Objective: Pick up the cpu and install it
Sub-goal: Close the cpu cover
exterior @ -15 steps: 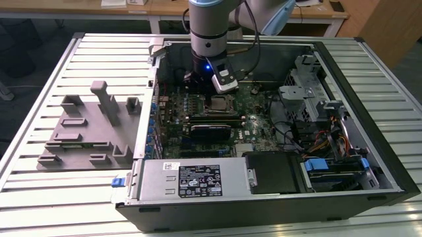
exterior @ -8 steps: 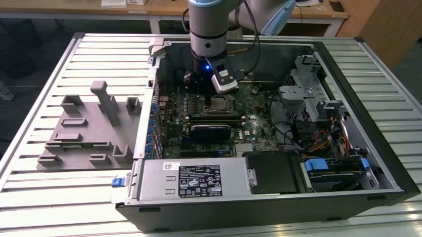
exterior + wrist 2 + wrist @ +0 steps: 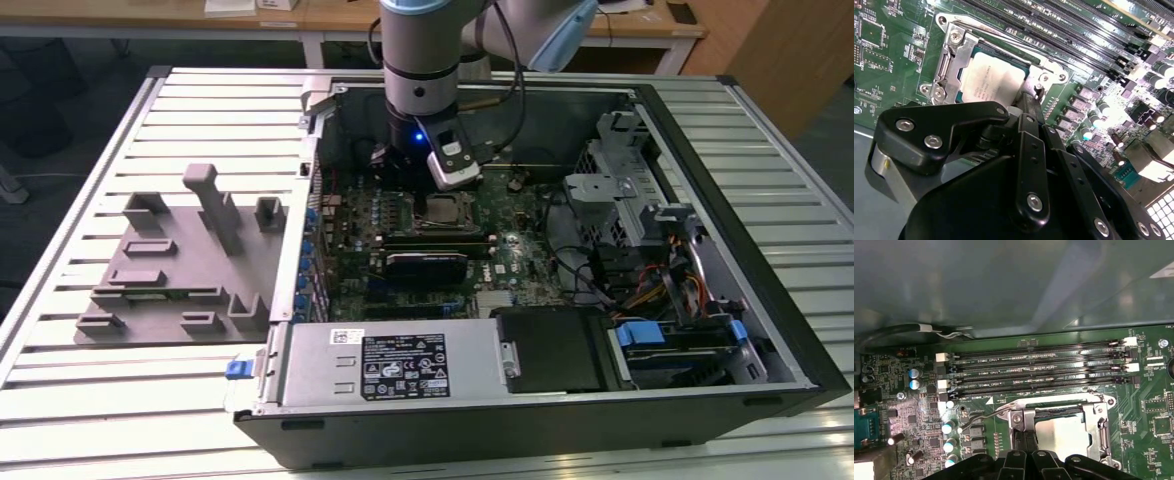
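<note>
The black jaws look pressed together, holding nothing, tips just beside the cpu (image 3: 991, 80), which lies flat in its socket (image 3: 950, 62) ahead.

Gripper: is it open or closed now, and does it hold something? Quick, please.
Gripper: closed, nothing seen in it; its tip is at the socket frame, beside the chip.

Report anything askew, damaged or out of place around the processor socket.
Nothing stands out. In the second wrist view the silvery square cpu lies flat and square inside the metal socket frame; no damage shows.
</note>
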`<move>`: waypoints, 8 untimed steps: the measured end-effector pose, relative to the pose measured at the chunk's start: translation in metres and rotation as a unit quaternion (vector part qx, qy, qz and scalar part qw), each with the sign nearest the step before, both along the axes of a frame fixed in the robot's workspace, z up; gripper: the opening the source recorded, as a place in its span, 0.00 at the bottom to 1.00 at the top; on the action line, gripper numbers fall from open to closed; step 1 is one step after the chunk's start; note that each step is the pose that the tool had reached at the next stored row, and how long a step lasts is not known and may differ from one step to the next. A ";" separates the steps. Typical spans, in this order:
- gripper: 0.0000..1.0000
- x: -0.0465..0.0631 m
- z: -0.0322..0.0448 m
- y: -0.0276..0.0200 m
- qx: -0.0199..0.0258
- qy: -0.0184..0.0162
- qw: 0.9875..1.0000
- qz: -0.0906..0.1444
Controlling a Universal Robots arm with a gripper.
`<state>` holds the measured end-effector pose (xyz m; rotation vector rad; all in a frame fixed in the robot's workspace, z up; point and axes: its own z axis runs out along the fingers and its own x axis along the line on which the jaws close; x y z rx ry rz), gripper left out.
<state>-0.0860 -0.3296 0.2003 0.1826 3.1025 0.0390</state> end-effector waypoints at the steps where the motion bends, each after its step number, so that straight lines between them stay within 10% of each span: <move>1: 0.11 0.000 0.0000 0.0000 0.000 0.000 1.000 0.000; 8: 0.11 0.000 -0.0006 0.0000 0.000 0.000 1.000 0.000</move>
